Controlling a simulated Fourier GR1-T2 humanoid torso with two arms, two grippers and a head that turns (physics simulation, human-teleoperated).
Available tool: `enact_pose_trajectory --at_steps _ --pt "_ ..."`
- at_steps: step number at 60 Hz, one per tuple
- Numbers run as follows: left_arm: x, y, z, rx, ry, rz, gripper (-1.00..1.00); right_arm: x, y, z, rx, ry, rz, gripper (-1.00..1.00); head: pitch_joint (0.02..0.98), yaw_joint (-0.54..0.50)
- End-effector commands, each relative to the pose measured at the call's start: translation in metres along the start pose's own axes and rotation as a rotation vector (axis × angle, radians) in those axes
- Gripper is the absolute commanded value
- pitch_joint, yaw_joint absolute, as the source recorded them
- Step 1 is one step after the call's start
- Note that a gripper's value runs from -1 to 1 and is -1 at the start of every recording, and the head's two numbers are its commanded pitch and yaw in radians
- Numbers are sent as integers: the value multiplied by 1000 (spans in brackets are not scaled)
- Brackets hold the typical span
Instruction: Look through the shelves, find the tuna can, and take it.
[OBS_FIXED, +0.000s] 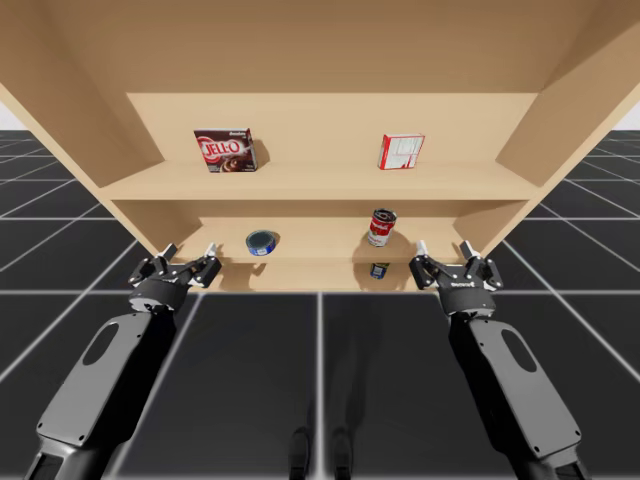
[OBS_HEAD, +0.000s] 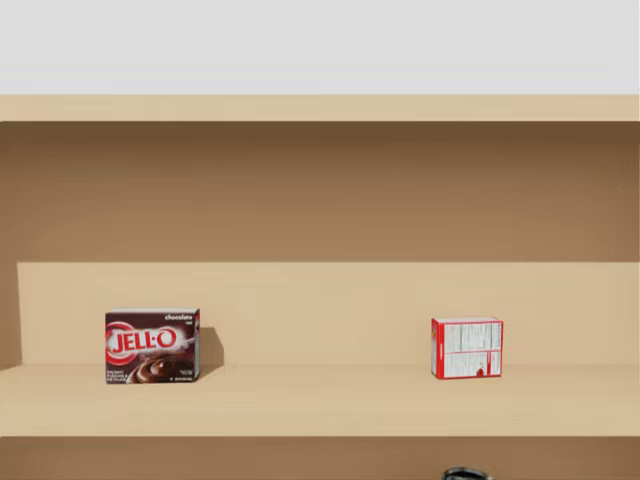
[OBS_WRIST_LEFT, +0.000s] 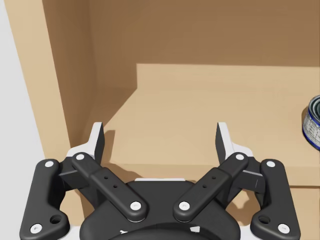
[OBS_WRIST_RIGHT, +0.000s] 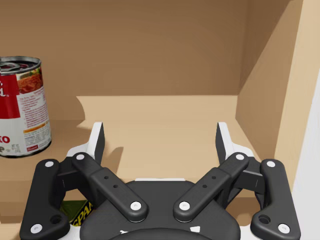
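Note:
A low, flat blue can (OBS_FIXED: 262, 241) lies on the middle shelf (OBS_FIXED: 310, 262), left of centre. In the left wrist view its edge (OBS_WRIST_LEFT: 314, 122) shows ahead and off to the side of my left gripper (OBS_WRIST_LEFT: 160, 136). That gripper (OBS_FIXED: 190, 250) hovers open at the shelf's front edge, left of the can, holding nothing. My right gripper (OBS_FIXED: 444, 248) is open at the same shelf's right end. A tall red and white can (OBS_FIXED: 381, 227) stands ahead and to the side of my right gripper (OBS_WRIST_RIGHT: 160, 136), and is also in that wrist view (OBS_WRIST_RIGHT: 20, 107).
On the upper shelf (OBS_HEAD: 320, 405) stand a dark brown box (OBS_HEAD: 152, 346) at left and a red and white box (OBS_HEAD: 467, 348) at right. A small dark can (OBS_FIXED: 379, 270) sits on a lower level below the red can. Shelf side walls (OBS_FIXED: 520, 130) flank both grippers.

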Motion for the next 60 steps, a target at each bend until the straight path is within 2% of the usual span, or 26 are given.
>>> enact_pose_trajectory --at_steps 1,4,5,8,11,27,41,53,60 --pt "-3 -1 0 -2 6 3 -1000 0 1 1 -37 -11 -22 -1000 82 -1" --pt "-3 -1 0 -1 5 2 -1000 0 0 1 -7 -9 -17 -1000 89 -3" --pt "-3 -1 0 0 4 1 -1000 0 0 1 4 -5 -28 -1000 100 -5" --pt "-3 -1 0 4 3 -5 -1000 -1 0 -1 5 10 -24 -1000 121 -6" --pt "-3 -1 0 10 1 -13 -1000 -1 0 -1 21 26 -39 -1000 142 -5" --pt "-3 1 0 20 4 -7 -1000 -2 -2 -4 14 40 -41 -1000 346 26" --pt "-3 1 0 14 7 0 -1000 -2 -2 -4 11 41 -37 -1000 517 158" --pt "-4 -1 -1 3 8 0 -1000 -3 -2 -4 10 48 -43 -1000 578 226" --pt "-2 -10 1 -15 4 9 -1000 -3 -3 -4 5 52 -46 -1000 588 233"
